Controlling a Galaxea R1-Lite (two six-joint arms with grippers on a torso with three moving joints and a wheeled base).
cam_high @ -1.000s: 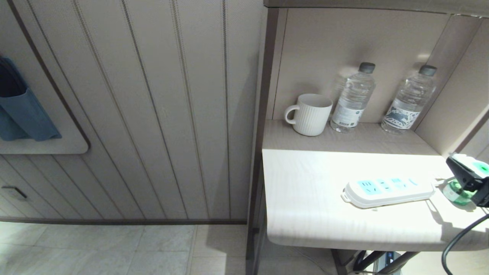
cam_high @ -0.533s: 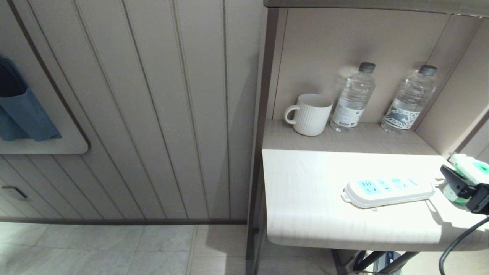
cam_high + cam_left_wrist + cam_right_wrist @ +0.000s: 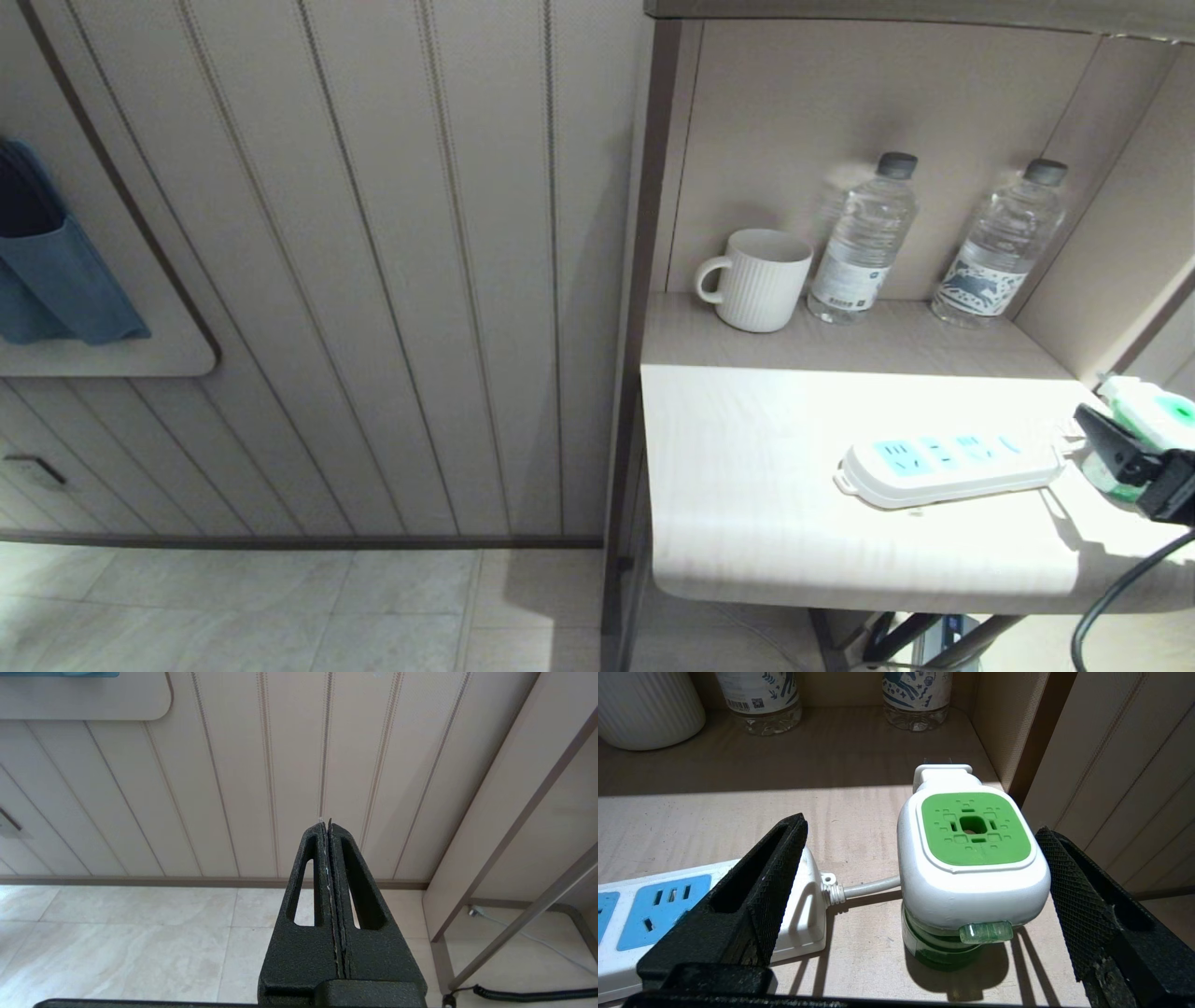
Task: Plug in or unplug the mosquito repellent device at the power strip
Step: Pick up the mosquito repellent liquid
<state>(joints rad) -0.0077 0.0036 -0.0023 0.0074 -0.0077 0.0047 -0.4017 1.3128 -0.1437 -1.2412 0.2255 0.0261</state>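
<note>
The mosquito repellent device (image 3: 971,858) stands upright on its green bottle on the table, just past the cord end of the power strip (image 3: 654,905) and not plugged in. Its white head has a green top patch, and its plug points toward the shelf back. My right gripper (image 3: 920,830) is open, one finger on each side of the device's head, with a gap on both sides. In the head view the device (image 3: 1153,413) is at the right edge, the power strip (image 3: 948,459) to its left. My left gripper (image 3: 328,823) is shut and empty, parked low over the floor.
A white ribbed mug (image 3: 756,280) and two clear water bottles (image 3: 864,238) (image 3: 1001,245) stand at the back of the same tabletop. A side panel (image 3: 1008,723) rises close behind the device. The strip's cord (image 3: 868,887) runs behind the device. A black cable (image 3: 1116,597) hangs from my right arm.
My right gripper has sunk a little beside the device. Device and strip have not moved.
</note>
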